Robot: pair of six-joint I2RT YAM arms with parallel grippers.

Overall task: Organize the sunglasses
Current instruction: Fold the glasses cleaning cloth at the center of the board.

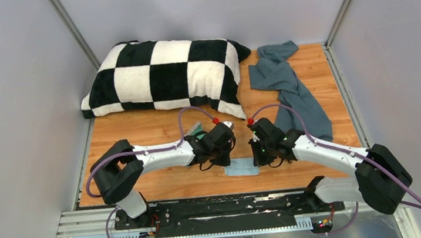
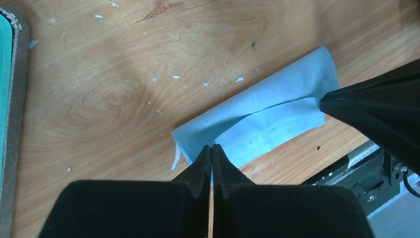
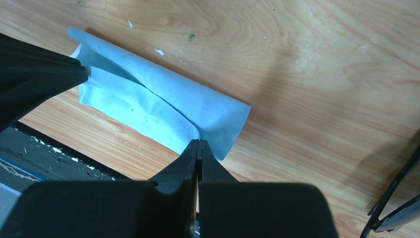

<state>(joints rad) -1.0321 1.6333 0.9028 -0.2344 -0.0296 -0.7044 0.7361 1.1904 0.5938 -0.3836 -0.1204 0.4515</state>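
Note:
The black sunglasses (image 3: 394, 196) show only in the right wrist view, lying on the wood at the bottom right edge, apart from the cloth. In the top view I cannot make them out. A light-blue cloth (image 1: 243, 167) lies half folded over on the table between my two grippers; it also shows in the left wrist view (image 2: 270, 116) and the right wrist view (image 3: 163, 106). My left gripper (image 2: 212, 147) is shut on one end of the cloth's folded edge. My right gripper (image 3: 199, 142) is shut on the other end. The grey case (image 2: 11, 99) with a green lining lies left of the left gripper.
A black-and-white checked pillow (image 1: 162, 74) lies at the back left. A grey-blue towel (image 1: 290, 87) lies crumpled at the back right. The case (image 1: 196, 129) shows partly behind the left arm. The table's front edge and metal rail (image 1: 206, 211) run just below the cloth.

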